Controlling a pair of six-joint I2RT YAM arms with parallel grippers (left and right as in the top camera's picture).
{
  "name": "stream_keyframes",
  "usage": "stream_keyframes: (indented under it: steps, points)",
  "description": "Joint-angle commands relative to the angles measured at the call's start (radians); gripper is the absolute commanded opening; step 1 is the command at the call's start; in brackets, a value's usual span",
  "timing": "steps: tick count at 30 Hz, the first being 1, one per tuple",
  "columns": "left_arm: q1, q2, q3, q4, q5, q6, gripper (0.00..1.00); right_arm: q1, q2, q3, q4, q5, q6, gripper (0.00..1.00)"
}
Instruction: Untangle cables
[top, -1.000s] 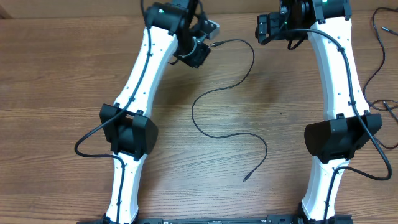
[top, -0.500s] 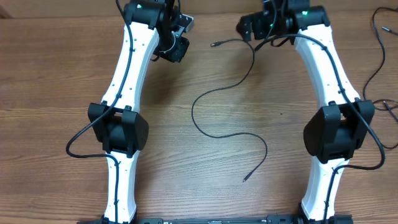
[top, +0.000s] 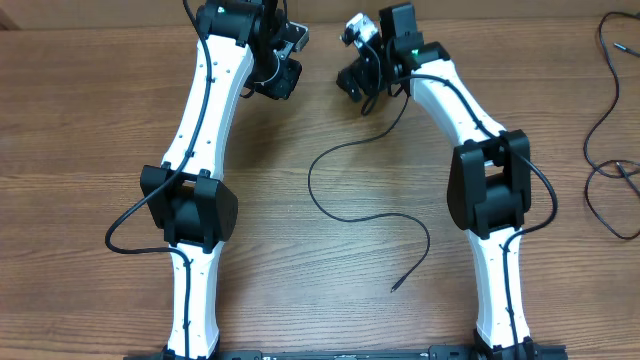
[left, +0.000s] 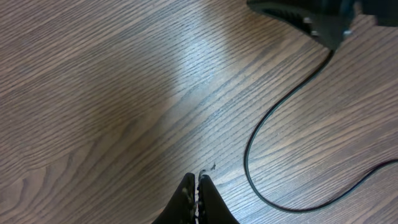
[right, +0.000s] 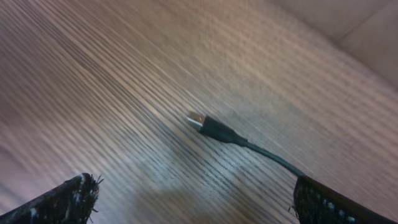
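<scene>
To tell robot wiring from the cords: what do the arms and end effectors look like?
The left arm and right arm are white links with black joint housings and thin black wiring looping alongside. A green light shows near the right wrist. The left end effector and right end effector have black fingers.

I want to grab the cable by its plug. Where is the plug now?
In the right wrist view the plug lies on the table, ahead of and between the fingers of the open right gripper, its cable running off right.
</scene>
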Motion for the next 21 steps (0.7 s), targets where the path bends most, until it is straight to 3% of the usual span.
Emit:
stream_keyframes:
  steps: [1,9,17,21]
  points:
    - [0.004,-0.023,0.021,0.004,-0.009,-0.013,0.05,-0.014,0.010,0.000,0.019,0.029,-0.004,1.00]
    - [0.004,-0.023,0.021,-0.003,-0.009,-0.013,0.04,-0.106,0.067,0.000,0.041,0.144,0.162,1.00]
    - [0.004,-0.023,0.021,-0.001,-0.009,-0.013,0.04,-0.179,0.082,-0.003,0.030,0.002,0.246,1.00]
    - [0.004,-0.023,0.021,-0.001,-0.009,-0.013,0.04,-0.168,0.099,-0.003,0.023,-0.005,0.249,0.95]
